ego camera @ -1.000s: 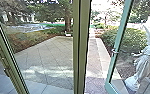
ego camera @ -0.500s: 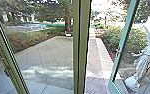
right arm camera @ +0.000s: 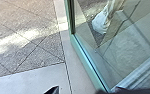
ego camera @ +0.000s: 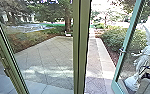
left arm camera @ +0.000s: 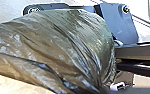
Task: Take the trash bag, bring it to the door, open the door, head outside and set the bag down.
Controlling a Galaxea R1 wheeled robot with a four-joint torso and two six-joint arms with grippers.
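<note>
At the doorway [ego camera: 83, 37], the glass door [ego camera: 129, 35] is swung wider than before — exit widened for carrying; trash bag [left arm camera: 53, 47] located by the left wrist — whether either gripper is closed cannot be told.

Trash bag [left arm camera: 53, 42]: dark, glossy plastic, bulging, creases converging toward one end, close before the left wrist camera; door [ego camera: 128, 37]: glass, pale green frame, standing open at the head view's right.
</note>
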